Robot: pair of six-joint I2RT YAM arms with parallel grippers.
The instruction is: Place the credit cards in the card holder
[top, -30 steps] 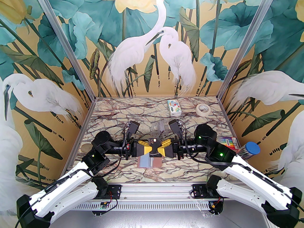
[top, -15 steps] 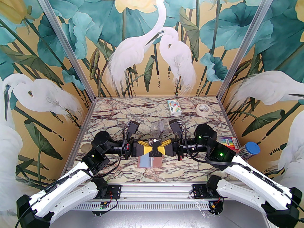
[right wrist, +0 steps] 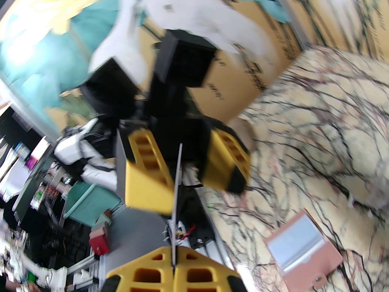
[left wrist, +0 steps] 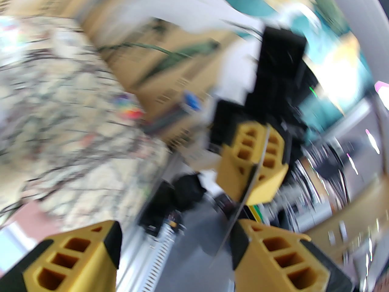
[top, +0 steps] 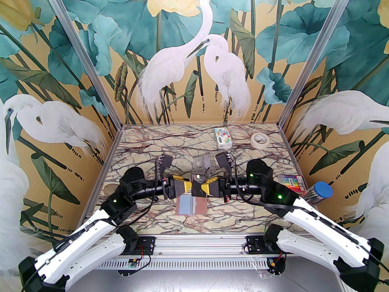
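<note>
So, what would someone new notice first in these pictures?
At mid-table the yellow-fingered right gripper pinches a thin black plastic card, nose to nose with the open left gripper. On the table beneath lies the open dusty-pink leather-like card holder. White egret murals surround everything.

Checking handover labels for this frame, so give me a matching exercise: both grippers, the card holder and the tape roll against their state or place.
Things:
1. left gripper
2. right gripper
3. card holder
4. tape roll

States or places:
A. flat at the back right of the table
B. shut on the black card
C. lying open on the table, near side of the grippers
D. open, fingers apart

Pairs: 1-D, 2-B, 3-C, 4-A
</note>
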